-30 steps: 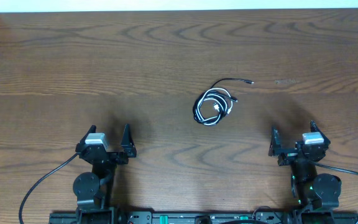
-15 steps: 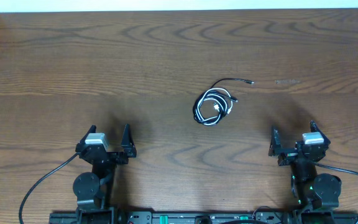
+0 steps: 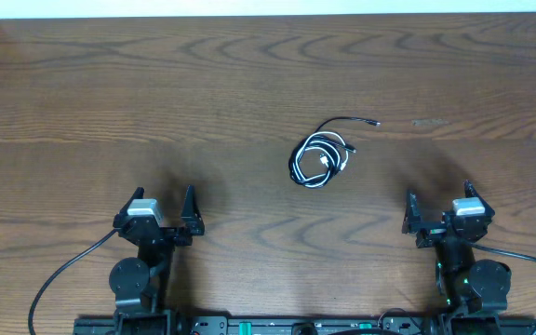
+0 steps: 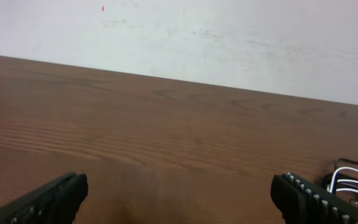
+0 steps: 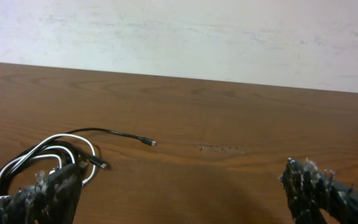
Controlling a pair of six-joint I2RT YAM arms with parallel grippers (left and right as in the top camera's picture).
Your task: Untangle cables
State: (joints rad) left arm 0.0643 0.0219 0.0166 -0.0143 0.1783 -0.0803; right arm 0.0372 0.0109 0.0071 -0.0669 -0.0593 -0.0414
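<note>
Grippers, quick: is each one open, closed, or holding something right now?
Left gripper: open, holding nothing.
Right gripper: open, holding nothing; the cables lie clear of both.

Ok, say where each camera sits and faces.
Overhead: above the brown wooden table, looking straight down; left pincer and right pincer show near the bottom, the tangled black and white cable bundle mid-table.
Left wrist: low behind the open left pincer, facing the pale wall; bundle at right edge.
Right wrist: behind the open right pincer, same way; bundle at left.
Both wrist views share the bundle.
</note>
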